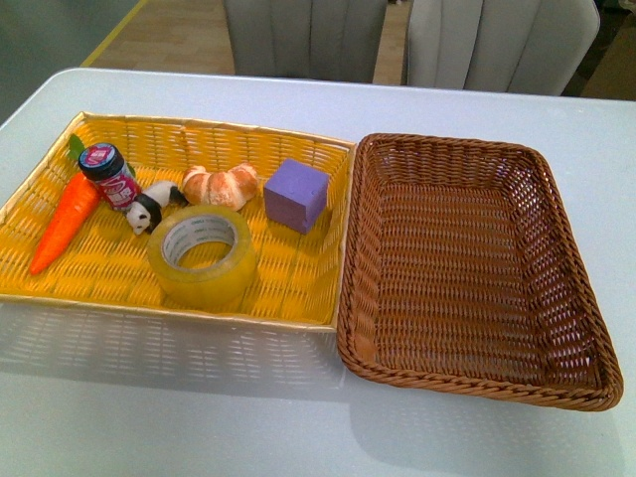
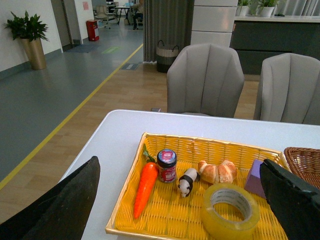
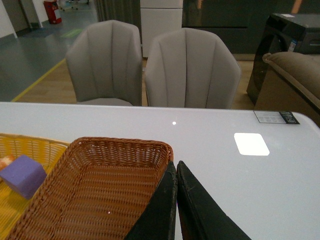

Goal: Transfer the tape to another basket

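Near side of yellow woven basket (image 1: 288, 283): translucent yellowish tape roll (image 1: 204, 285) ungrasped, left gripper (image 2: 180, 162) spread for approach, right gripper (image 3: 176, 167) clenched empty.

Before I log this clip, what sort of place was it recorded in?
Probably an open office or lobby lounge, not a home. A white table with grey padded chairs stands beside a long open floor marked with a yellow line, and a potted plant in a gold planter stands by the wall.
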Motion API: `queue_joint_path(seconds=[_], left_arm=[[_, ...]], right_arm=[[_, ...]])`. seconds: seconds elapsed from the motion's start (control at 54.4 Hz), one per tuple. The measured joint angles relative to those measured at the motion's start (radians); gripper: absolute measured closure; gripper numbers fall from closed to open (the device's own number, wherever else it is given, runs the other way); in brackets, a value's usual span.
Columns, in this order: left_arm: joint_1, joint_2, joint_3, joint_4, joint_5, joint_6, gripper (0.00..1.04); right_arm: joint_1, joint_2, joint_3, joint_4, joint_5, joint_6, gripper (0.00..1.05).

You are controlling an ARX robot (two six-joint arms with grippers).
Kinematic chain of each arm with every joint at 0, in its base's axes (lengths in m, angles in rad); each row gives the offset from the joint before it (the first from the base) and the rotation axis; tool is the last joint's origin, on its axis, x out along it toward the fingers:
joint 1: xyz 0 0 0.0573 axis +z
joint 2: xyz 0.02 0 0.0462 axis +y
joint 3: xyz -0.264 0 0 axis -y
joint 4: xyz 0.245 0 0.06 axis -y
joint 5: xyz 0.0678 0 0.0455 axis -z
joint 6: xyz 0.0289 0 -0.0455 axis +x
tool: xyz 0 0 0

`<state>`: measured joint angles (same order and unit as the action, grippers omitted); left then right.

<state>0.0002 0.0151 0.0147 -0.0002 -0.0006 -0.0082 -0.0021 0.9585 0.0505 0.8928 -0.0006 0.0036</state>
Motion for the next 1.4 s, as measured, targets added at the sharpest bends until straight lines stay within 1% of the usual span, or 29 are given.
queue_joint_path(seconds=[0.349,0.974,1.397], left_arm=[[0.0,0.0,0.0,0.0,0.0,0.0,0.09],[0.0,0.0,0.0,0.0,0.0,0.0,0.09],[0.0,0.0,0.0,0.0,0.0,0.0,0.09]], right_arm=[[0.0,-0.261,-0.027,-0.218,0.0,0.0,1.03],[0.0,-0.637,-0.028,-0.571,0.0,0.0,1.03],[0.0,-0.769,-0.028,-0.702,0.0,0.0,1.03]])
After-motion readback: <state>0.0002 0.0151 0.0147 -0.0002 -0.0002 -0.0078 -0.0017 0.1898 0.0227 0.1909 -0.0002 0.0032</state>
